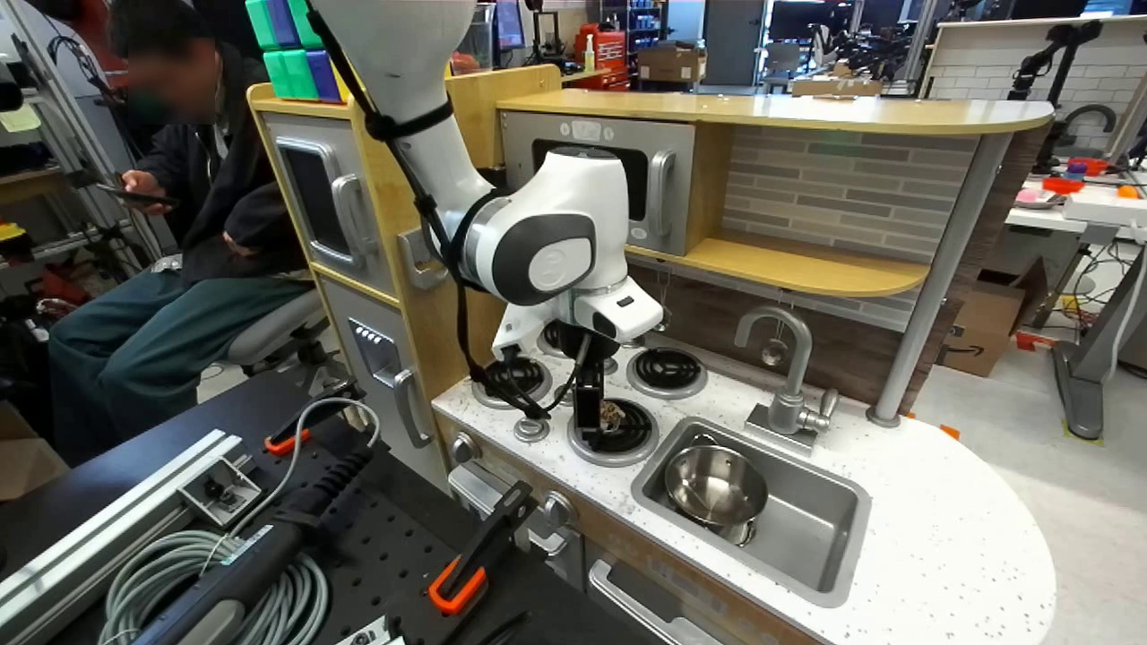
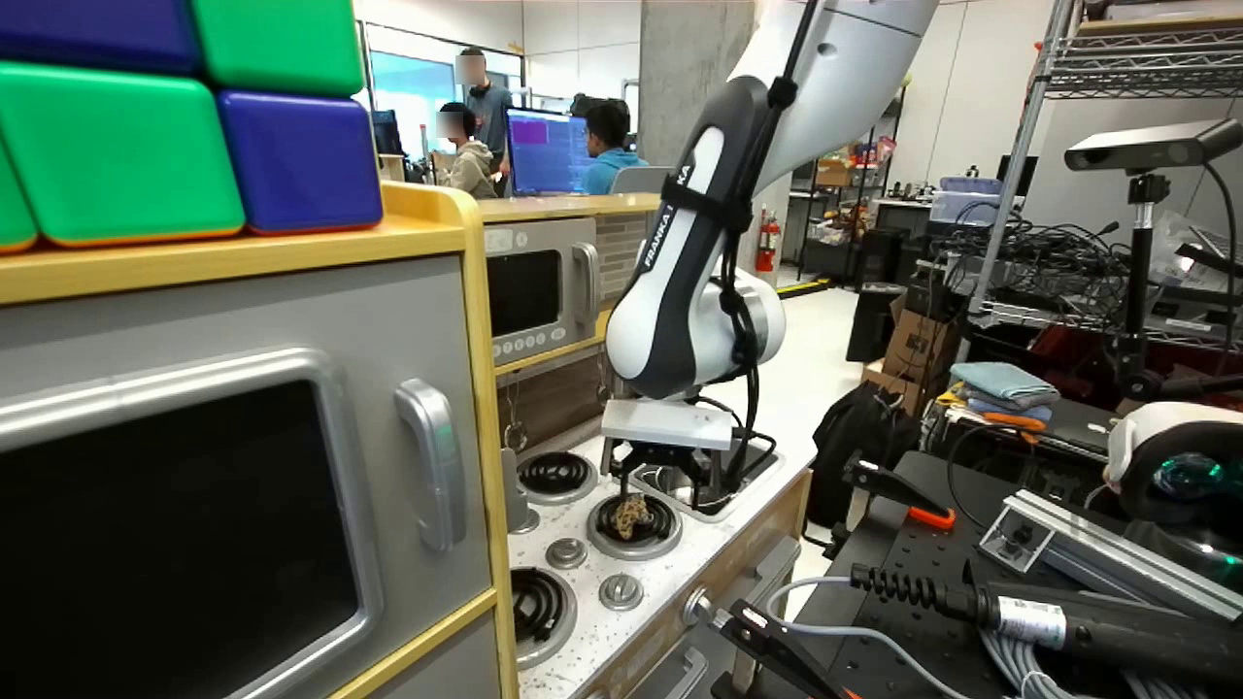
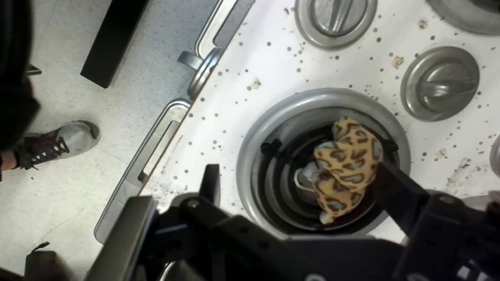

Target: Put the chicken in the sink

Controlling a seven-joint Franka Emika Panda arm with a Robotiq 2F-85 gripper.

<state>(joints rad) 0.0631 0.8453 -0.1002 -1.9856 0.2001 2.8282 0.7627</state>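
One leopard-spotted toy chicken (image 3: 345,168), wrist view: sitting on the coil burner (image 3: 281,175), off toward 3 o'clock of its centre. Robotiq gripper (image 3: 299,173) released, fingers spread wide, nothing held. The straddle reads as lining up a pinch, but the chicken is right by the 4 o'clock finger, so that one would probably shove it first. Fingertip overlaps its edge — touching or just beside, can't tell. Dark blurred shape (image 3: 13,74) around 9–10 o'clock is cut off, no ID.

In an exterior view: stainless sink (image 1: 811,520) at 4 o'clock from the burner, gooseneck faucet (image 1: 789,412) at its 1 o'clock. Steel pot (image 1: 717,488) takes the sink's 10 o'clock end, so I'd drop toward 4. One finger covers part of the chicken; its mate is hard to make out.

In an exterior view: Panda arm (image 2: 670,311) has the gripper pointing straight down over the burner — likely for a top-down grab. They screen part of the sink, at 2 o'clock from the burner; pot unclear there.
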